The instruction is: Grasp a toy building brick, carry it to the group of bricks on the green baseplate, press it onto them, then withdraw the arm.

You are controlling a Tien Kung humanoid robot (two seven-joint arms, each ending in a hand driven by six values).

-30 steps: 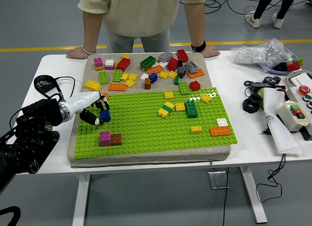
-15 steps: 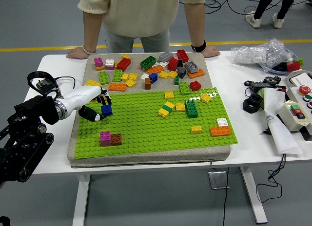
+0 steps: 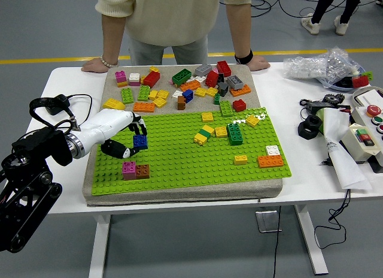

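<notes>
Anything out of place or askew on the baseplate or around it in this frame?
Nothing stands out. The left hand holds a blue brick over the baseplate near the pink and brown bricks; loose bricks lie heaped beyond it.

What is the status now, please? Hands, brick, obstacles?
Left hand shut on blue brick, above the baseplate. Magenta-brown pair just below. Path clear.

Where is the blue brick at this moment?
In the head view, the blue brick is held in the left hand over the green baseplate's left part, just above the magenta and brown bricks.
</notes>
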